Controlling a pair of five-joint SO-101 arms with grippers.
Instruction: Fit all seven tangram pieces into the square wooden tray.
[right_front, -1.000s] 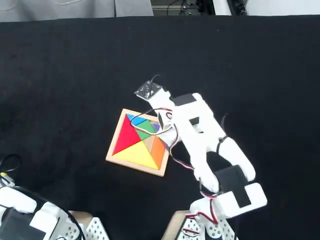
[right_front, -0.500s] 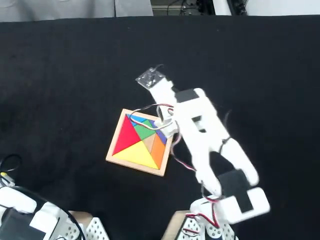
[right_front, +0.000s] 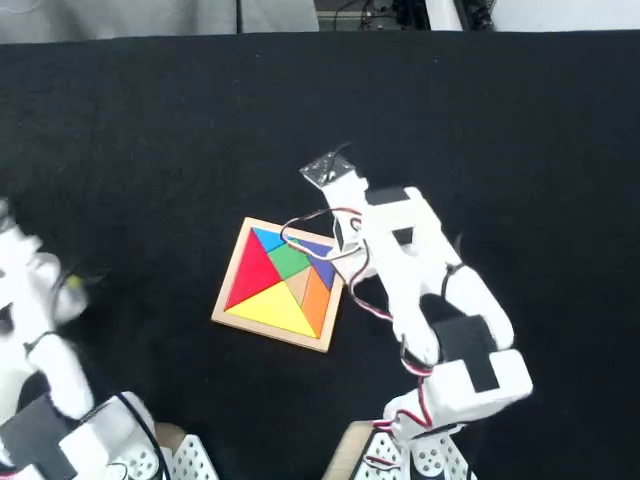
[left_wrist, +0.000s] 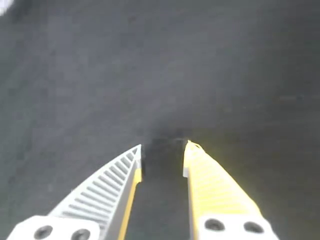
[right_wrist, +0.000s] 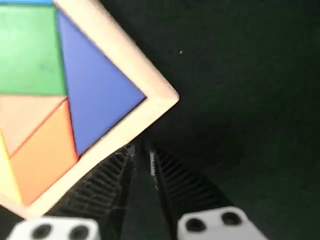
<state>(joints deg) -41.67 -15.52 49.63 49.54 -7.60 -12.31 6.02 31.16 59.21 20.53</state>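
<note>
The square wooden tray (right_front: 230, 270) lies mid-bench (right_front: 140, 150) with all seven tangram pieces (right_front: 272, 305) inside and free black surface on every side. The right arm (right_front: 400, 260) has its jaws nearly together, holding nothing, just beside the tray's corner rim. The left jaws stand apart over bare bench.

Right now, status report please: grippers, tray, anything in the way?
Left gripper open, over black cloth. Right gripper holding nothing, at tray rim. Seven pieces seated in tray. Nothing in the way.
</note>
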